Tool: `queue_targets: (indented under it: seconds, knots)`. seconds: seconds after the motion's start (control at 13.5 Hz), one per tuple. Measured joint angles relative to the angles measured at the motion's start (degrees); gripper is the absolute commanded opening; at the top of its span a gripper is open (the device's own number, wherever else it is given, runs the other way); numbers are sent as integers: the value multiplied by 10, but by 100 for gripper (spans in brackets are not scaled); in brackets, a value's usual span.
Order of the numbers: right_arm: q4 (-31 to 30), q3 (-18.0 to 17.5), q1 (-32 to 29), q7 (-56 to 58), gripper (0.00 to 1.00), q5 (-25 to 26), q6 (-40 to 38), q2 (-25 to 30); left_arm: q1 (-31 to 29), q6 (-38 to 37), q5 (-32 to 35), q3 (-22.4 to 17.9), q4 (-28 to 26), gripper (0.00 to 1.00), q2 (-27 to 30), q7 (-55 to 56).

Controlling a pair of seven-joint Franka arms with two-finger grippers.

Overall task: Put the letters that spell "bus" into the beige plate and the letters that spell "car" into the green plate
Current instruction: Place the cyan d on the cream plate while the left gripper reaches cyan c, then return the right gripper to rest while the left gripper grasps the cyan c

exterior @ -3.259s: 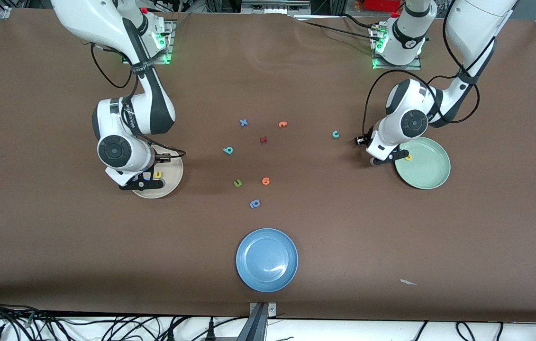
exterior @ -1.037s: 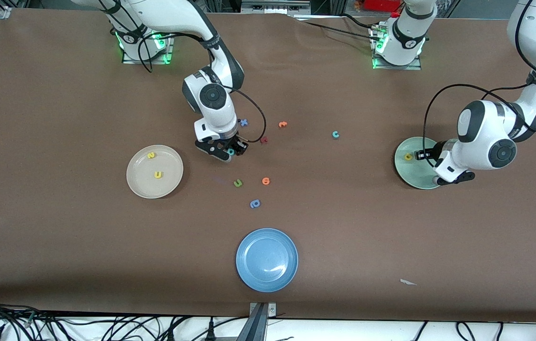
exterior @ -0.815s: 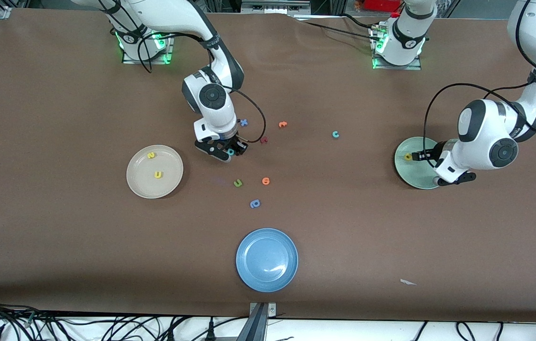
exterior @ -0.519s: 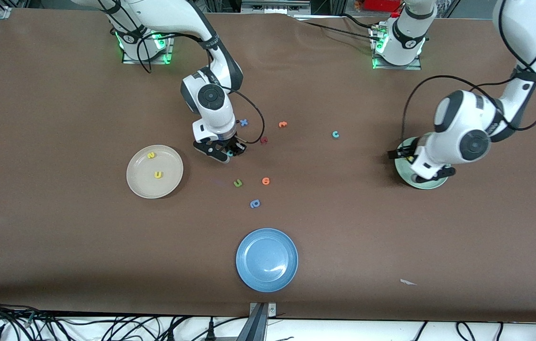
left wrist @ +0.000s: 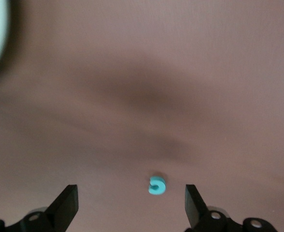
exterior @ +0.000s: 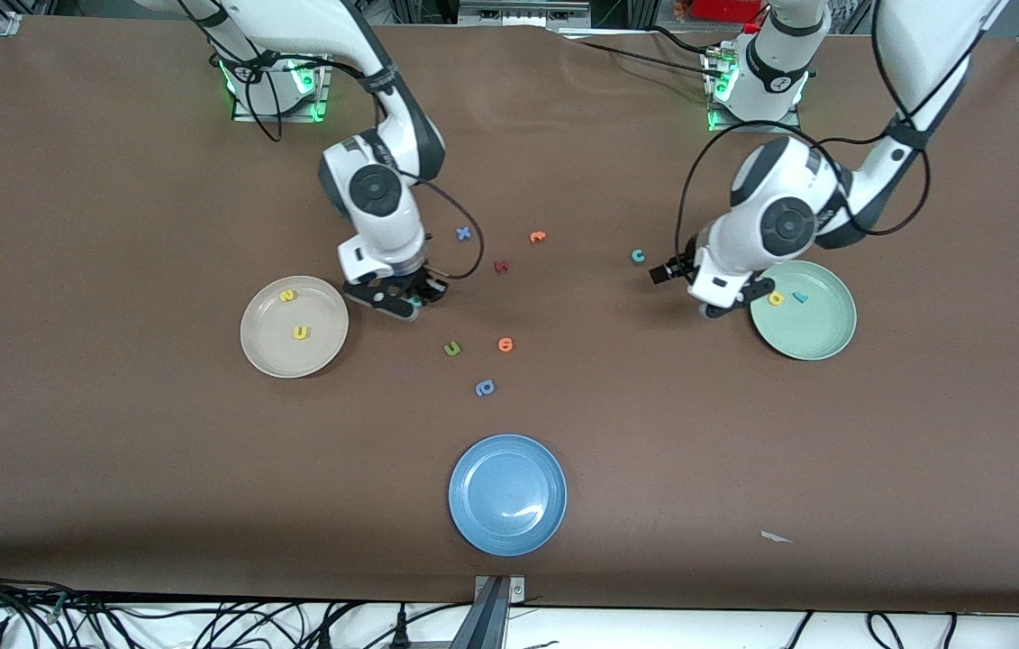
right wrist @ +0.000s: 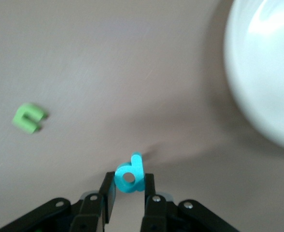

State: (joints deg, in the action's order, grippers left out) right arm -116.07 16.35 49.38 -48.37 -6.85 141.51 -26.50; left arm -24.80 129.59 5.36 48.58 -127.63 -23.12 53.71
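The beige plate [exterior: 266,347] holds a yellow "s" [exterior: 287,295] and a yellow "u" [exterior: 300,333]. Beside it, over the bare table, my right gripper [exterior: 399,303] [right wrist: 128,187] is shut on the teal "b" [right wrist: 130,177]. The green plate [exterior: 811,335] holds a yellow "a" [exterior: 776,297] and a teal "r" [exterior: 799,297]. My left gripper [exterior: 718,306] [left wrist: 131,209] hangs open and empty over the table between that plate's rim and the teal "c" [exterior: 638,256] [left wrist: 156,185], which lies flat on the table.
Loose letters lie mid-table: a blue "x" [exterior: 463,233], an orange one [exterior: 537,237], a dark red one [exterior: 501,266], a green "u" [exterior: 452,348] [right wrist: 29,117], another orange one [exterior: 504,343], a blue "p" [exterior: 485,388]. A blue plate [exterior: 507,494] sits nearest the front camera.
My right gripper closed on the teal "b" and carried it toward the beige plate. My left gripper opened, left the teal "r" in the green plate and swung over toward the "c".
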Motion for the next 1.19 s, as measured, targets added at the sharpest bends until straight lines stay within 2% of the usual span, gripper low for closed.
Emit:
queue_targets:
  seconds: [0.3, 0.44, 0.52, 0.59, 0.67, 0.89, 1.04, 1.19]
  knots:
    - [-4, 110, -5, 198, 9, 0, -91, 44, 49, 61, 12, -2, -10, 91, -44, 66]
    - [-15, 132, -16, 250, 10, -1, -95, 42, 51, 72, 58, -4, -16, 91, -67, 101]
    - [-20, 133, -23, 264, 31, -1, -95, 40, 51, 76, 82, -6, -18, 91, -77, 117]
    - [-23, 133, -28, 270, 83, -1, -95, 37, 51, 77, 100, -8, -19, 91, -87, 129]
    - [-25, 133, -28, 273, 100, -1, -95, 34, 51, 78, 109, -8, -19, 91, -95, 137]
    - [-23, 131, -27, 275, 100, -1, -104, 33, 51, 79, 115, -8, -21, 86, -104, 146]
    - [-15, 131, -27, 276, 100, -1, -119, 36, 53, 80, 115, -8, -27, 74, -104, 149]
    - [6, 132, -27, 277, 100, -1, -141, 39, 57, 90, 115, -7, -30, 58, -104, 154]
